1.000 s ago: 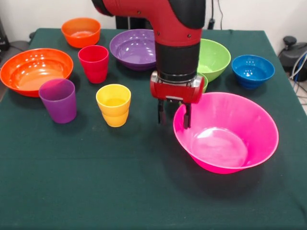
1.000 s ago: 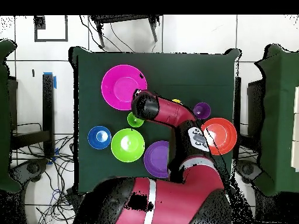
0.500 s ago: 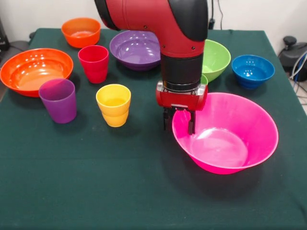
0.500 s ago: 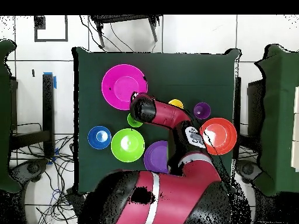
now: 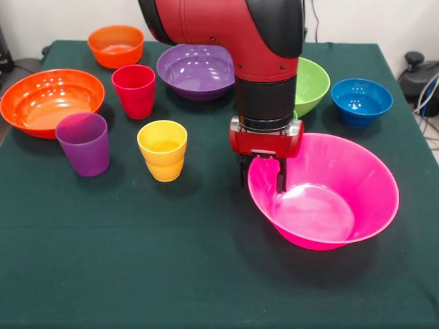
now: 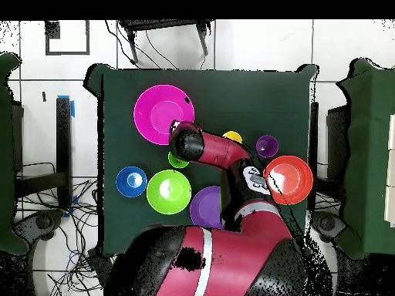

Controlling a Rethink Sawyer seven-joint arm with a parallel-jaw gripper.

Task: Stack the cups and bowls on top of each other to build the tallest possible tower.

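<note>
Fingers [image 5: 280, 175] of the gripper [image 5: 262, 173] straddle the far-left rim of the large pink bowl [image 5: 329, 199], one outside the wall and one inside, wide open around it. Round, with no long axis, that bowl sits mouth-up and flat on the dark green tablecloth [image 5: 137, 260], with the yellow cup [image 5: 162, 149] well apart from it. White floor tiles [image 6: 254, 46] and loose cables surround the table in the overhead view.
</note>
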